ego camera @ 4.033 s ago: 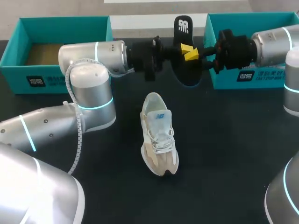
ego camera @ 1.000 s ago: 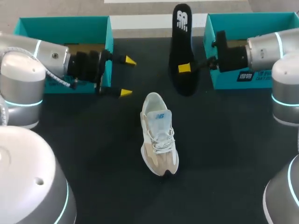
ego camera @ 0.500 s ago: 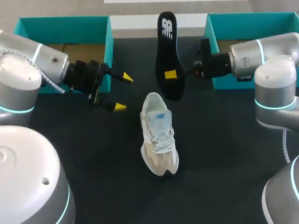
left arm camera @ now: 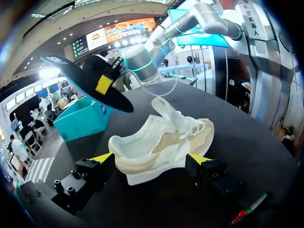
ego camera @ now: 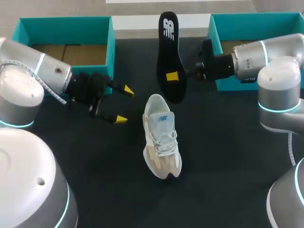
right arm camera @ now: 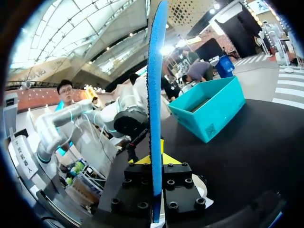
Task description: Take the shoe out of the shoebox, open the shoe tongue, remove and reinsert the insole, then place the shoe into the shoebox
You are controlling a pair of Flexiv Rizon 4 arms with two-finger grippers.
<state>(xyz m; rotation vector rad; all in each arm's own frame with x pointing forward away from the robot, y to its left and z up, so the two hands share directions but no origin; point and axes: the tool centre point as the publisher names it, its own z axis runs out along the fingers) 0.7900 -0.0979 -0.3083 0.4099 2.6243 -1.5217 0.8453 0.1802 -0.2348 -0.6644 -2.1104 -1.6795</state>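
- Between the right jaws, which are closed on it from both sides, the black insole (ego camera: 167, 52) is held edge-up above the worktop (ego camera: 228, 156). It is out of the shoe, just past the heel end.
- Just ahead of the left jaws, which stand wide apart and hold nothing, the pale shoe (ego camera: 161, 142) rests on its sole. It touches neither yellow fingertip (ego camera: 121, 119).
- Behind each set of jaws sits an open teal shoebox, one on the left (ego camera: 61, 23) and one on the right (ego camera: 256, 20). The shoe is in neither.
- Judged from this, the shoe and its insole have both been taken out, and the task is roughly at its midpoint.
- Still to do: slide the insole back in, then box the shoe. How far the tongue is opened is unclear.
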